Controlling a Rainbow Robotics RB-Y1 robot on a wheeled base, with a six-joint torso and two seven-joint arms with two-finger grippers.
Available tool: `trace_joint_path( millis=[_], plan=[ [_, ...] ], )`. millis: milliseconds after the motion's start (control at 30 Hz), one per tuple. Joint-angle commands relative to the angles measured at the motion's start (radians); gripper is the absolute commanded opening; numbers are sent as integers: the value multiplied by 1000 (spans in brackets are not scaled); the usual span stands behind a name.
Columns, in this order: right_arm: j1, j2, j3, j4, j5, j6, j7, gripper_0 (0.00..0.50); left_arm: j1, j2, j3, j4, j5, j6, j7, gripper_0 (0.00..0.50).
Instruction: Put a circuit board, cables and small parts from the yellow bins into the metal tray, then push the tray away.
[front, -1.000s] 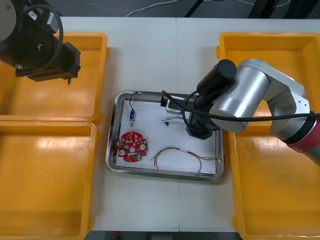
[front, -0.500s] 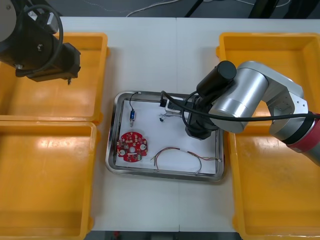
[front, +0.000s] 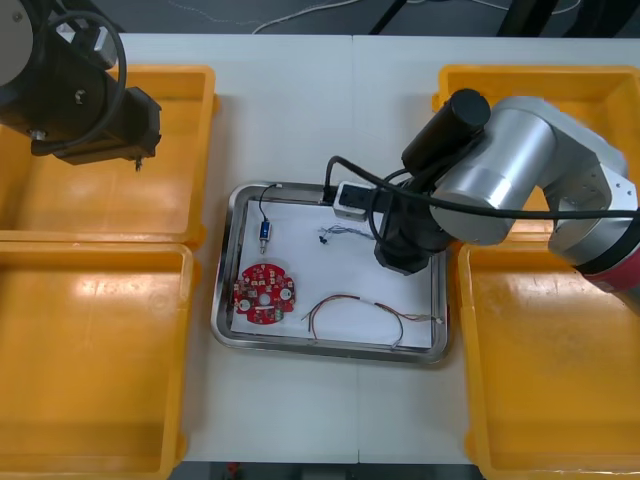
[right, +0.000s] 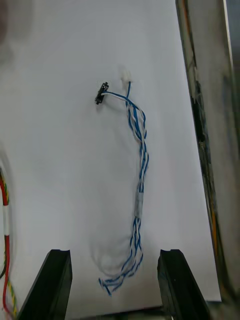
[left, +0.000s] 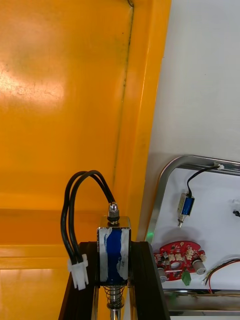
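The metal tray (front: 228, 300), white inside, holds a round red circuit board (front: 265, 293), a small metal part (front: 263, 232) with a black cable, a red and yellow cable (front: 360, 310) and a twisted blue and white cable (front: 338, 232). My right gripper (right: 114, 252) hangs open just above the tray floor. The blue and white cable (right: 137, 180) lies loose there, its near end between the fingers. My left gripper (left: 114, 243) is shut on a small metal part (left: 119, 252) with a blue band and a looped black cable, above the far left yellow bin (front: 190, 110).
Two yellow bins (front: 90, 360) stand at the left and two (front: 560, 370) at the right of the tray. The right arm's silver body (front: 500, 180) reaches over the tray's right rim. In the left wrist view the tray (left: 161, 187) lies beyond the bin wall (left: 132, 125).
My right gripper has opened and let go of the blue and white cable, which now lies in the tray. The right arm has risen a little. The left arm holds still.
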Motion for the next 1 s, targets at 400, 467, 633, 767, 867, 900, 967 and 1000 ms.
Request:
trace_joint_path(
  millis=[400, 467, 633, 767, 867, 900, 967, 1000],
  plan=[
    [-68, -102, -336, -115, -192, 363, 25, 500, 17, 37, 14, -46, 19, 7, 6, 0],
    [-66, -129, -381, -115, -224, 404, 11, 500, 17, 40, 4, -57, 24, 7, 22, 0],
    [-37, -169, -490, -115, -252, 442, -15, 500, 15, 45, -47, -92, 27, 7, 103, 0],
    [-2, -197, -552, -118, -272, 442, -70, 500, 15, 48, -79, -118, 37, 7, 149, 0],
    [31, -227, -588, -128, -292, 442, -139, 500, 13, 51, -108, -143, 48, 7, 193, 0],
    [49, -240, -602, -137, -293, 442, -169, 500, 15, 52, -125, -155, 53, 7, 216, 0],
    [75, -260, -621, -154, -296, 442, -215, 500, 15, 57, -159, -170, 60, 7, 255, 0],
    [83, -264, -626, -160, -296, 442, -228, 500, 15, 59, -168, -175, 60, 7, 265, 0]
  ],
)
